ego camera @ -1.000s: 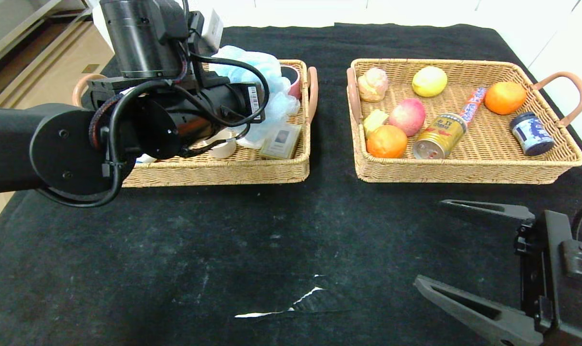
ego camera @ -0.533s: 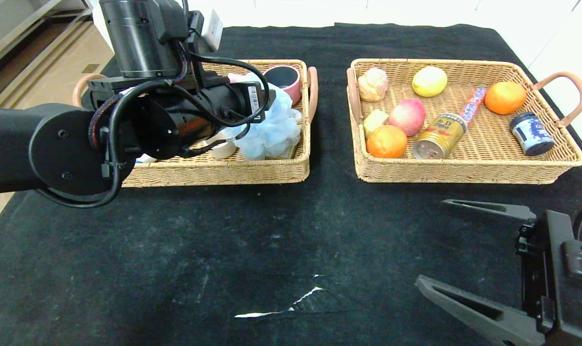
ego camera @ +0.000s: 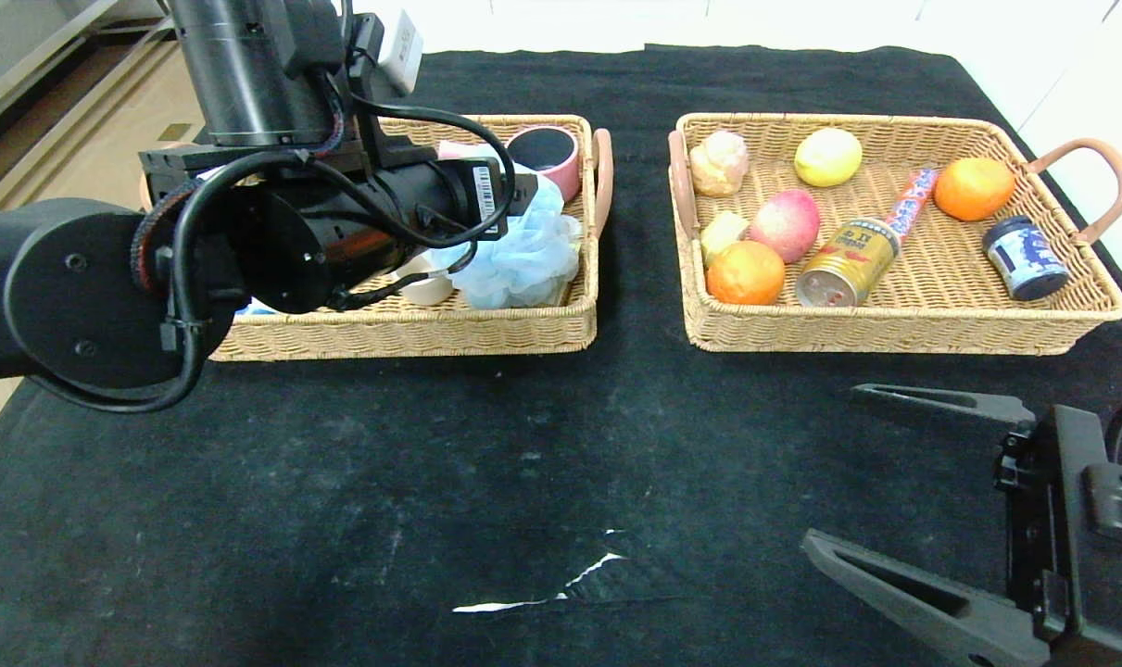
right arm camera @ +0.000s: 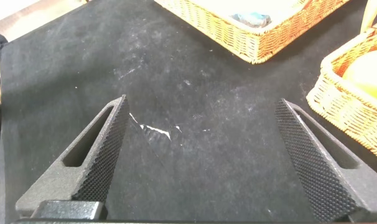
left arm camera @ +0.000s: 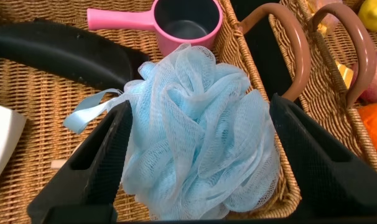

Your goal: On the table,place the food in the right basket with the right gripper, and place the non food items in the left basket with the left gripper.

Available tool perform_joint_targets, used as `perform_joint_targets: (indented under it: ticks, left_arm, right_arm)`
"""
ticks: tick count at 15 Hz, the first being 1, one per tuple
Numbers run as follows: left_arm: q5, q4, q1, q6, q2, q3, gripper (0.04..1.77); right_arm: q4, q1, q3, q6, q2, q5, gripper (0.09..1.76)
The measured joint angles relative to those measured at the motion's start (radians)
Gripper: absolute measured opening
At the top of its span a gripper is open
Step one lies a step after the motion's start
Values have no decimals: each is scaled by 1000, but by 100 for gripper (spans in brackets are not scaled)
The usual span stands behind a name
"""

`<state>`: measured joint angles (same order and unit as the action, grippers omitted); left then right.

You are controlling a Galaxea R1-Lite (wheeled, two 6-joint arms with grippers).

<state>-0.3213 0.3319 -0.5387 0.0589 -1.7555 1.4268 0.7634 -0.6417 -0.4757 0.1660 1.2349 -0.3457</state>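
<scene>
The pale-blue mesh pouf (ego camera: 523,264) lies in the near right corner of the left basket (ego camera: 412,338). In the left wrist view the left gripper (left arm camera: 201,106) stands open, its fingers (left arm camera: 98,162) wide at either side of the pouf (left arm camera: 201,143), which rests on the wicker. In the head view the left arm (ego camera: 338,213) hides that gripper. The right basket (ego camera: 894,335) holds a peach (ego camera: 785,224), a gold can (ego camera: 848,262) on its side and two oranges (ego camera: 746,273). The right gripper (ego camera: 834,463) hovers open and empty over the table (ego camera: 431,482) at the near right.
A pink cup (ego camera: 547,153) stands at the left basket's far right corner and a white object (ego camera: 426,287) lies beside the pouf. The right basket also holds a lemon (ego camera: 827,156), a pastry (ego camera: 718,159), a candy tube (ego camera: 911,199) and a blue-white jar (ego camera: 1024,257). A white tear (ego camera: 542,593) marks the cloth.
The left gripper opened and the pouf dropped from above the basket onto its floor, covering the card box. The left arm rose slightly. The right arm stayed still.
</scene>
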Motion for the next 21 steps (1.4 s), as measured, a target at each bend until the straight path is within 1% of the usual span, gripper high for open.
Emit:
perform_joint_targets:
  ticks: [3, 6, 8, 11, 13, 15, 18, 19, 21]
  left_arm:
    - [-6, 3, -3, -11, 55, -73, 164]
    - [-7, 0, -3, -22, 152, -180, 167]
    - [-9, -5, -5, -51, 234, -265, 168]
    - [-38, -14, -18, -94, 380, -386, 169]
    - [-48, -69, -24, -107, 486, -442, 169]
    - [-49, -154, -26, -109, 603, -490, 170]
    - [-35, -244, -12, -114, 775, -556, 170]
    - [-21, -275, 16, -125, 829, -577, 170]
    - [22, -364, 97, -148, 943, -614, 170]
  right_arm:
    - [0, 8, -4, 0, -6, 0, 171]
    - [0, 11, -5, 1, -11, 0, 171]
    - [-1, 19, -9, 0, -17, 0, 171]
    - [-6, 62, -11, 1, -34, -1, 171]
    - [-24, 103, -11, 5, -53, 0, 171]
    - [-101, 173, -20, 15, -96, -1, 171]
    - [-323, 294, -77, 33, -202, -1, 171]
    - [-390, 336, -91, 45, -249, -1, 171]
    - [-491, 390, -103, 55, -339, 1, 171]
